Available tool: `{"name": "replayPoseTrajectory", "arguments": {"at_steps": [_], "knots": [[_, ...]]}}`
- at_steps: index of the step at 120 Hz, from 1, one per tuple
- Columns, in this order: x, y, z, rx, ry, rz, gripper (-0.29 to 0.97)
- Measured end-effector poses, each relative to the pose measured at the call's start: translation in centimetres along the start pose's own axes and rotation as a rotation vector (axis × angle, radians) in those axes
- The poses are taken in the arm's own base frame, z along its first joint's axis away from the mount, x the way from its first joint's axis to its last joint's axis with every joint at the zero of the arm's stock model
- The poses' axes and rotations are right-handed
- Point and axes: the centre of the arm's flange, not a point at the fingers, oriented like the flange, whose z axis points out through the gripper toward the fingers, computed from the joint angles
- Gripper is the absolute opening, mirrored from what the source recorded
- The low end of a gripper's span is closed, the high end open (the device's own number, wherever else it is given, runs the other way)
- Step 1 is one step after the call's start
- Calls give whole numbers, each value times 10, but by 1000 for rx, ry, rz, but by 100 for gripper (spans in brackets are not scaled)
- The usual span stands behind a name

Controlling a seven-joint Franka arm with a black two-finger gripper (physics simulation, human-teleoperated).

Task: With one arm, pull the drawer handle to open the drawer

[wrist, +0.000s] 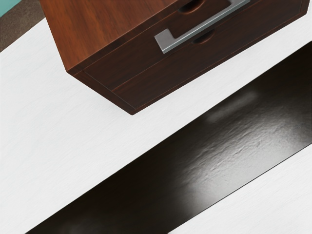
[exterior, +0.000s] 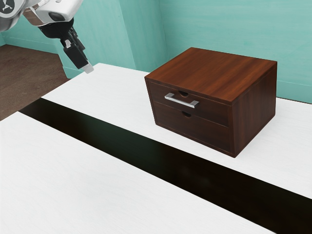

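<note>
Drawer handle [exterior: 181,101], a flat bar of brushed silver metal, sits across the upper drawer front [exterior: 210,109] of a small box-shaped cabinet of dark reddish-brown wood [exterior: 214,73], whose two stacked drawer fronts both lie flush with the frame. The cabinet stands on the white table top [exterior: 97,97] toward the exterior view's right, near a glossy black band [exterior: 161,161] crossing the table slantwise, with teal walls [exterior: 219,24] and a brown floor [exterior: 24,73] behind. The black gripper [exterior: 83,62] hangs at the exterior view's upper left, well apart from the handle — whether its claw is wide or narrow cannot be told
</note>
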Motion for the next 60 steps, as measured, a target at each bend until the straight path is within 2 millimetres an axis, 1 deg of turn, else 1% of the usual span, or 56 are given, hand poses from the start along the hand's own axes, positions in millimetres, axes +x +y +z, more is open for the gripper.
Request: {"name": "replayPoseTrajectory", "arguments": {"at_steps": [16,18,21,24,27,29,37,49,55,60], "knots": [[-1,-1,-2,2,3,-1,68],[-1,-2,-11,12,15,-3,68],[-1,-5,-35,44,48,-7,68],[-1,-5,-52,61,73,-7,68],[2,-2,-59,72,81,-2,68],[9,2,-57,75,73,5,68],[47,31,-39,69,43,66,68],[98,89,-21,32,39,174,68],[115,116,-12,8,29,220,68],[121,130,-8,-8,19,240,68]]}}
